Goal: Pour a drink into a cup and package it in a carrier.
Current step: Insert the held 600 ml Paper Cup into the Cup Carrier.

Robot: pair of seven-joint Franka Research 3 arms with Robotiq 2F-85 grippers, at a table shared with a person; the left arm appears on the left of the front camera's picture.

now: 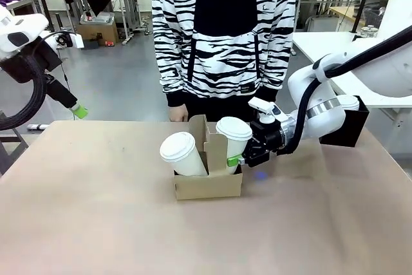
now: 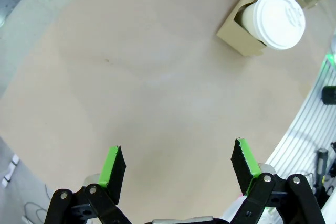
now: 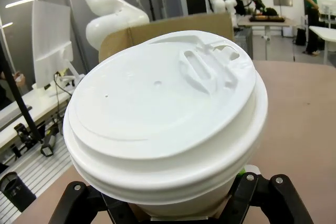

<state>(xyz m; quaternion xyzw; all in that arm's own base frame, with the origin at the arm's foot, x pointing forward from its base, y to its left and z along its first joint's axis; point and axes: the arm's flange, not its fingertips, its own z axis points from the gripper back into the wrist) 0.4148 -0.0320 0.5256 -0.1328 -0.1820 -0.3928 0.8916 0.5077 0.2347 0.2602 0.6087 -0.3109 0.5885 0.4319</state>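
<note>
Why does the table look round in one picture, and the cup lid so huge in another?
Left wrist view: a wide-angle lens bends the table edge into a curve. Right wrist view: the cup sits right against the lens in the right hand, so it looms large.

The right arm (image 1: 335,88) is glossy white with rounded joints, a silver ring at the wrist and a thick black cable along it. Its black end effector (image 1: 248,156) carries green pads. The left end effector (image 2: 178,169) is black with silver screws at the finger pivots and ridged green pads. The person wears a black-and-white zebra-striped hooded top (image 1: 225,30) with a black front panel.
</note>
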